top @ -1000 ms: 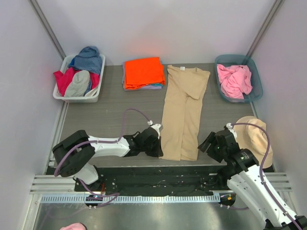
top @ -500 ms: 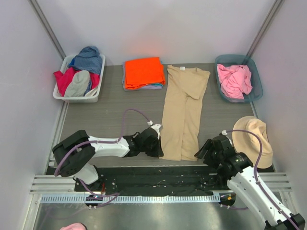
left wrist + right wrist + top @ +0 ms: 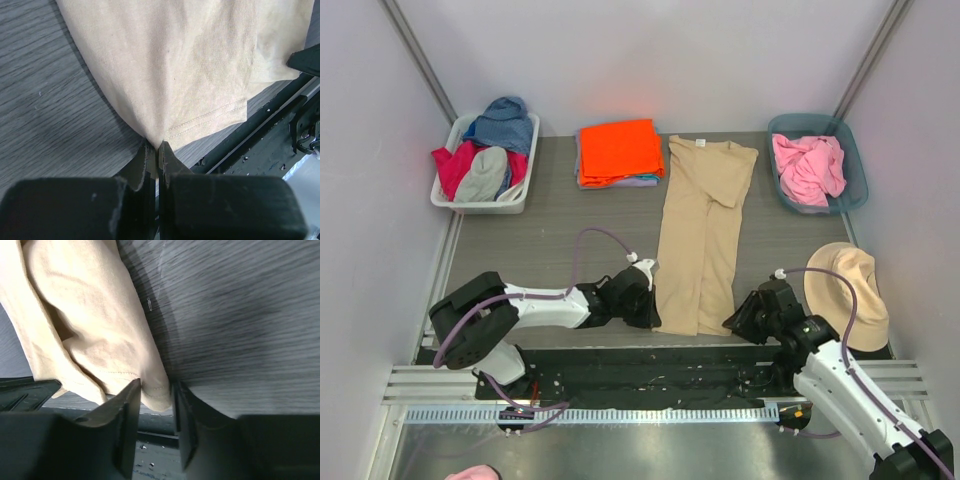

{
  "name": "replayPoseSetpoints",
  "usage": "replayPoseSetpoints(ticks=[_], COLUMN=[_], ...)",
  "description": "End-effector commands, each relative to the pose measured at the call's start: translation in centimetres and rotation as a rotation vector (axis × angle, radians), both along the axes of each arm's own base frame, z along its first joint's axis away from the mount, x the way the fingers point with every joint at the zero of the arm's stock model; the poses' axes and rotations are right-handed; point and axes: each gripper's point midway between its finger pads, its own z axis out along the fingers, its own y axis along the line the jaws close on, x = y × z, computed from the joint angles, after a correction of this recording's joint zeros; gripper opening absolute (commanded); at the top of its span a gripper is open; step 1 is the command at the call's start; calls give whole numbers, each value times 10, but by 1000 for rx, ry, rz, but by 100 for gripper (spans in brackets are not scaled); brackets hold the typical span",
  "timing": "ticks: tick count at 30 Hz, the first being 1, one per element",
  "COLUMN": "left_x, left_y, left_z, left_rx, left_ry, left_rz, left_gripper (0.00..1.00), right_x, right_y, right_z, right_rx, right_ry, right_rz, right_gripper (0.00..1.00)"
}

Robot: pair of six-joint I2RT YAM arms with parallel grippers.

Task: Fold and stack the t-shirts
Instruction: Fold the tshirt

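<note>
Tan t-shirt point(image 3: 700, 235) runs top to bottom, left gripper point(image 3: 157, 149) pinching its lower left corner, right gripper point(image 3: 156, 390) narrow around the lower right corner, hold unsure.

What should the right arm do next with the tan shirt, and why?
Probably close the right end effector fully on the shirt's near right corner. Its jaws straddle that corner but seem slightly apart, while the left end effector is already pinched shut on the near left corner. With both corners held, the hem could be lifted toward the collar for the fold.
</note>
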Motion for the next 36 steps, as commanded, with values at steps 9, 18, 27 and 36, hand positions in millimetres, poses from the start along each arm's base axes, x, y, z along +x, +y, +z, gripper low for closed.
replayPoseSetpoints(ticks=[9, 18, 27, 36], left_x=[0, 17, 25, 60], left_y=[8, -8, 3, -20], left_z=[10, 73, 95, 88], left_rx=[37, -3, -13, -21], left_ry=[-12, -114, -173, -232], left_rz=[-4, -33, 22, 50], left_gripper=[0, 0, 0, 0], right_x=[17, 29, 22, 51], right_y=[1, 3, -6, -8], right_z=[32, 74, 96, 110], right_rx=[-38, -77, -81, -63], right_ry=[-56, -61, -88, -192], right_rz=[28, 59, 22, -96], right_gripper=[1, 1, 1, 1])
